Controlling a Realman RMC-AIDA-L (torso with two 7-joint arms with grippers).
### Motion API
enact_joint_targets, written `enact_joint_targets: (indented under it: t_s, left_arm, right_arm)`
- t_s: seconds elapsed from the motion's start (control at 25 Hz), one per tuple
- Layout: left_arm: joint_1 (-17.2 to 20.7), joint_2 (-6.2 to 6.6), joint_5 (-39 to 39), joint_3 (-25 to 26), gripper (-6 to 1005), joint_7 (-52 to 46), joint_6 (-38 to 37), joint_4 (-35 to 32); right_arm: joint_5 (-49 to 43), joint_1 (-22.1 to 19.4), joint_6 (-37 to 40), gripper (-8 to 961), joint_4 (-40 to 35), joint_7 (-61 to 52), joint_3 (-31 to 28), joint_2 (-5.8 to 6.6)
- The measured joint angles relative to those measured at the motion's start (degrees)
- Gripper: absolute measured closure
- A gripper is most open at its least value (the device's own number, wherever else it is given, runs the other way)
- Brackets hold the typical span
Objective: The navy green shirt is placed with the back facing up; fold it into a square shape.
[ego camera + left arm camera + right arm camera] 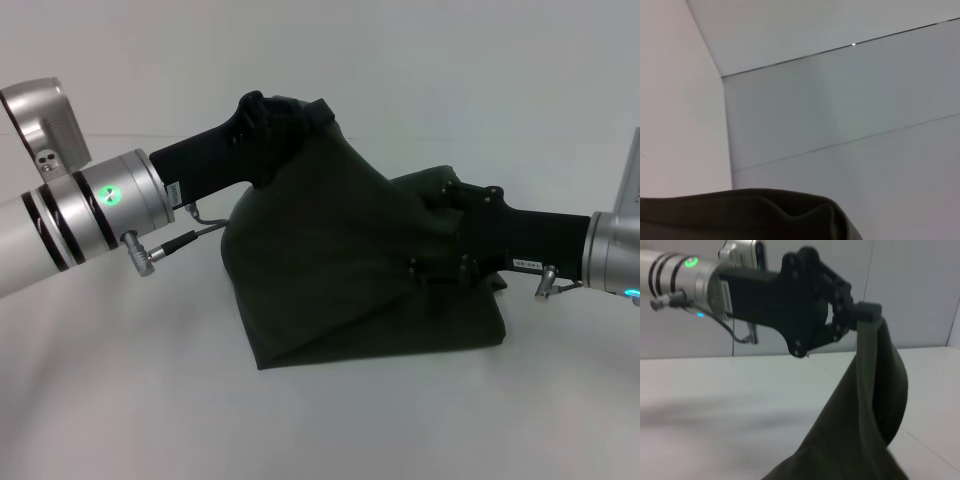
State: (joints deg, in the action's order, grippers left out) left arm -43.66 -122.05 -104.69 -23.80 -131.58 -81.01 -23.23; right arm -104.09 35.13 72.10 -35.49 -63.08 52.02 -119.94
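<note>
The left gripper (268,108), upper left of centre in the head view, is clamped on a raised edge of the navy green shirt (340,270); the right wrist view shows its fingers (867,311) pinched shut on the cloth, which hangs down from them in a long drape. The right gripper (440,200), right of centre in the head view and lower, is open at another part of the shirt and is not holding it yet. Held up at one point like this, the shirt probably is being carried over itself to make a fold. Its lower part lies bunched on the white table (120,400) at frame centre.
</note>
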Motion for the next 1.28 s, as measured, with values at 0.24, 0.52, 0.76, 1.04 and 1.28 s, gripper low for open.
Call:
enact_joint_targets:
  t_s: [0.24, 0.52, 0.76, 1.04, 1.28]
  left_arm:
    - [-0.39, -0.35, 0.12, -0.14, 996, -0.23, -1.05, 0.18]
    - [-0.40, -0.80, 0.12, -0.09, 993, -0.22, -1.67, 0.17]
    - [-0.44, -1.02, 0.13, 0.06, 989, -0.22, -3.05, 0.06]
    - [-0.50, -1.66, 0.17, -0.09, 986, -0.23, -3.24, -0.03]
    - [-0.57, -1.74, 0.20, -0.11, 982, 0.00, -3.49, -0.03]
  right_arm:
    - [0.32, 0.35, -0.82, 55, -1.86, 0.01, 1.10, -0.07]
    - [1.18, -0.21, -1.13, 55, -3.04, -0.03, 0.89, -0.11]
    - [1.11, 0.21, -1.84, 65, -2.51, 0.07, 1.54, -0.22]
    - [1.22, -0.35, -1.82, 194, -2.59, 0.63, 2.84, -0.20]
    - [1.28, -0.55, -1.67, 366, -2.59, 0.48, 2.90, -0.19]
